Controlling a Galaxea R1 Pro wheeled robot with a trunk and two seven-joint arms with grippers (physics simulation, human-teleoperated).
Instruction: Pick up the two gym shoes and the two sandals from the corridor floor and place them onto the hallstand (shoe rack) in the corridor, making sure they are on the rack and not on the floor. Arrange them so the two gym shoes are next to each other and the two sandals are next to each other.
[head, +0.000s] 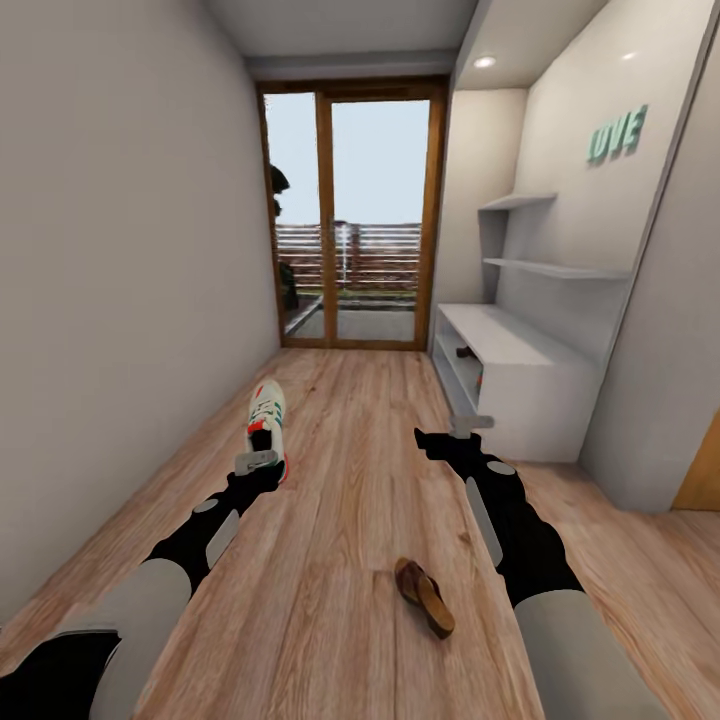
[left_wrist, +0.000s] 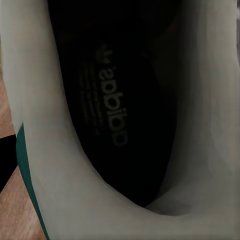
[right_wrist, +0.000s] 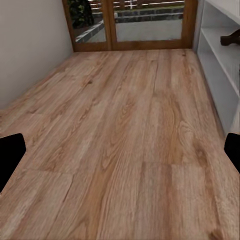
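Observation:
A cream-white gym shoe (head: 267, 418) with green stripes and a red heel patch is held toe-away in my left gripper, above the corridor floor (head: 350, 480), left of centre. My left gripper (head: 258, 461) is at its heel. The left wrist view looks straight into the shoe's dark opening (left_wrist: 115, 110); one fingertip (left_wrist: 6, 160) shows outside the collar, set wide, and the other is hidden. A brown sandal (head: 424, 596) lies on the floor near me. Another sandal (right_wrist: 231, 37) rests in the hallstand (head: 520, 350), on an open shelf (head: 463, 351). My right gripper (head: 470, 425) hovers open over bare planks (right_wrist: 120, 160).
The corridor is narrow, with a plain wall (head: 120, 300) on the left. At the far end is a glass door (head: 350, 215). The hallstand's floating shelves (head: 555, 268) hang on the right wall. Something small and orange (head: 478, 380) sits in the lowest shelf.

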